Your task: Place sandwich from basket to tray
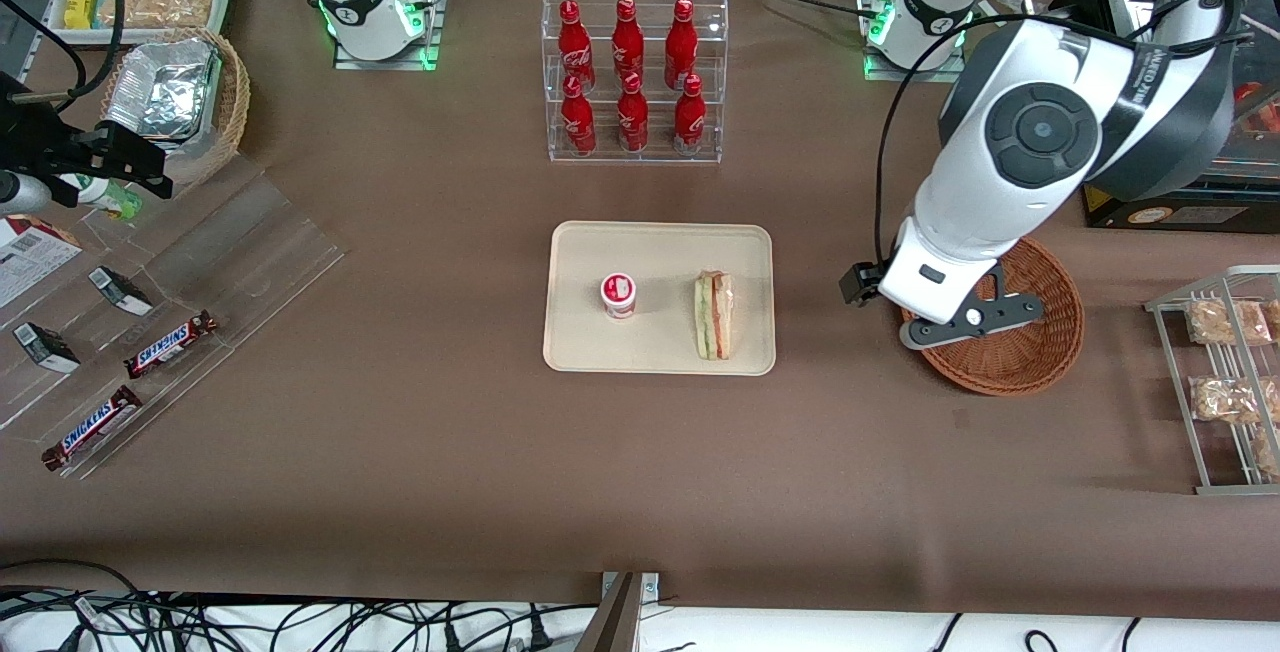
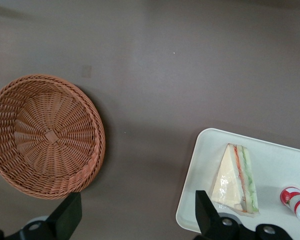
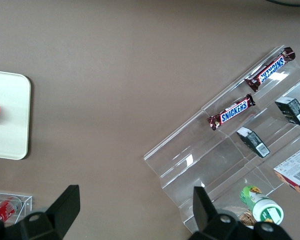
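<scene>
Front view shows the sandwich [image 1: 713, 315] lying on the tray [image 1: 590, 250] beside a small cup [image 1: 619, 294]; the tool [image 2: 136, 212], fingers apart, hangs above the bench between tray and empty basket [image 1: 1040, 352]

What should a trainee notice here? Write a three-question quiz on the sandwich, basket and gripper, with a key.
1. True or false: the sandwich lies on the tray.
2. What does the reddish-brown wicker basket hold? A) a sandwich B) nothing C) a small red-and-white cup
3. Are the gripper jaws open or shut, and on what?

Key
1. True; it lies beside a small red-and-white cup.
2. B.
3. Open, holding nothing, above the table between basket and tray.
</scene>
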You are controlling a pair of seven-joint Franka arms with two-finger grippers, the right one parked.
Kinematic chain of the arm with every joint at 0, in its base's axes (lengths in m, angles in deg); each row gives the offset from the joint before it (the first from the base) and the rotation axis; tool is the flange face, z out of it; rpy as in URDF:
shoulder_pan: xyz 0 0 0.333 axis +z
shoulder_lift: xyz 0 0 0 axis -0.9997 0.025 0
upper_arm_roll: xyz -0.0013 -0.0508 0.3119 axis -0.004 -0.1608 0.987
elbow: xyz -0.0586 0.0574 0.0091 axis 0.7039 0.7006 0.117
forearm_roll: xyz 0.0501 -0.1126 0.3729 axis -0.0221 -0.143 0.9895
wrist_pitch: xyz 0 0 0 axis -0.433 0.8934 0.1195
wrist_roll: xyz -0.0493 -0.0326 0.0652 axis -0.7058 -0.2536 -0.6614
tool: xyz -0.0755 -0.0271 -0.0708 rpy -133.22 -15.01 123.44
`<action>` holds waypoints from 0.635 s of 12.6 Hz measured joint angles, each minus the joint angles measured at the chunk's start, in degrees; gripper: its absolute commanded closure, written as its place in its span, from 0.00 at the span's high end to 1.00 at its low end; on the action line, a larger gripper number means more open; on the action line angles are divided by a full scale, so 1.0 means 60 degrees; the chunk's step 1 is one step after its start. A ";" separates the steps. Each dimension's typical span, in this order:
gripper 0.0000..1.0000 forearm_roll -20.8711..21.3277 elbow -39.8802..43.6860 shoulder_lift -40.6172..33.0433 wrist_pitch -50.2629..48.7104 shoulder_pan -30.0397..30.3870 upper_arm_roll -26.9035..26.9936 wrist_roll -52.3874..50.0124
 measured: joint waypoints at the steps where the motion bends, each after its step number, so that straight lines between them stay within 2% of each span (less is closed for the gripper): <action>1: 1.00 -0.0001 0.0029 0.0000 -0.0005 0.0081 -0.0001 0.0085; 5: 1.00 -0.0231 0.0161 0.0002 -0.0422 0.0601 0.0077 0.1336; 8: 1.00 -0.0558 0.0857 -0.0020 -0.1186 0.0665 0.0722 0.2797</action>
